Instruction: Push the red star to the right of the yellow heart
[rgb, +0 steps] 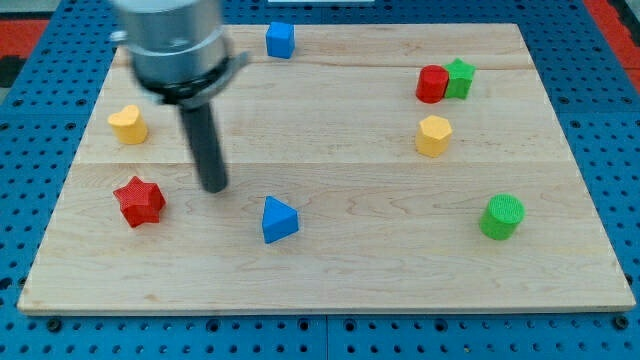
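nearest the view's bottom sits the blue triangular block (279, 219), on the wooden board (350, 270); the red star (139, 201) lies well to its left, near the board's left edge; the yellow heart (128, 124) sits above the star, apart from it; the rod's tip (214, 187) rests just right of the star, not touching; the arm carries no gripper, only this rod.

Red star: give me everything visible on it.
The red star is a small chunky block, matte and plastic-looking, with a star-shaped top face and darker side walls. It lies flat on the wooden board near the view's left edge, below the yellow heart. Nothing touches it: my tip stands apart, just to its right and slightly above.
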